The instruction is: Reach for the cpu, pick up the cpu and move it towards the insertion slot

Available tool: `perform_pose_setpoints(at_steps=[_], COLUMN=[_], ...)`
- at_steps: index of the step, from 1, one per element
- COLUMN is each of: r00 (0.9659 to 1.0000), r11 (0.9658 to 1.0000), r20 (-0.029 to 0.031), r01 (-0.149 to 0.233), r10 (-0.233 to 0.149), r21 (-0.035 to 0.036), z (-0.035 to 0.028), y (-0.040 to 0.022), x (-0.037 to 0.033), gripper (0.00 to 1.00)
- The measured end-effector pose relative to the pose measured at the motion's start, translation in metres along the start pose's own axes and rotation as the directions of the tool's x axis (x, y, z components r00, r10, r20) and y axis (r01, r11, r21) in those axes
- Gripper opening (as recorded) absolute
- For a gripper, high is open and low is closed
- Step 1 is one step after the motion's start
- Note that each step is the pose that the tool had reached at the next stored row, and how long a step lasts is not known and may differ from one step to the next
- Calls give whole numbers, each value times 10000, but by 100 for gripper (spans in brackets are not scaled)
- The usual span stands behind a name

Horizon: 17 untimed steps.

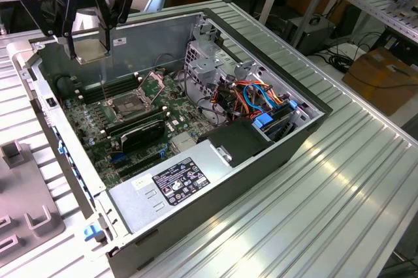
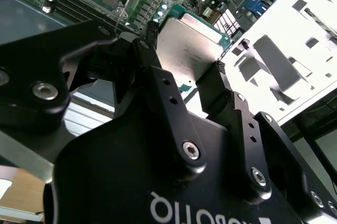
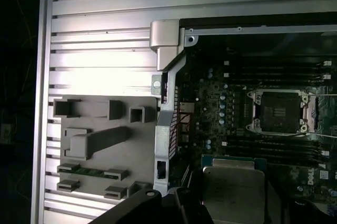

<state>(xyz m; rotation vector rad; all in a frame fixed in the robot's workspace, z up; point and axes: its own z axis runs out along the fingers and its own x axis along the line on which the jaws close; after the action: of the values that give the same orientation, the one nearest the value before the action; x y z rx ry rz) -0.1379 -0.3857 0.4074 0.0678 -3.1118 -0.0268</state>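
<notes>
Gripper [image 2: 197, 84]: clenched on cpu [image 2: 189, 45], above the open computer case [image 1: 274, 95]. Insertion slot [image 1: 130, 104]: uncovered, well apart from cpu.

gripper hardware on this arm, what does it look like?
Matte black two-finger gripper with jointed link-bar fingers pinned by silver socket-head screws. White lettering runs across its black body in the second wrist view and the exterior view. A white-and-grey block is mounted beside it at the wrist.
</notes>
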Motion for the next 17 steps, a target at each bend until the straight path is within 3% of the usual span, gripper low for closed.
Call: perform_pose_setpoints(at_steps=[6,17], r00=[10000,10000], r11=[10000,10000], r20=[0,-1], r01=[2,1], r10=[-2,-1], r21=[11,24], z=[1,1], y=[106,244], x=[-66,-164], gripper=[55,55])
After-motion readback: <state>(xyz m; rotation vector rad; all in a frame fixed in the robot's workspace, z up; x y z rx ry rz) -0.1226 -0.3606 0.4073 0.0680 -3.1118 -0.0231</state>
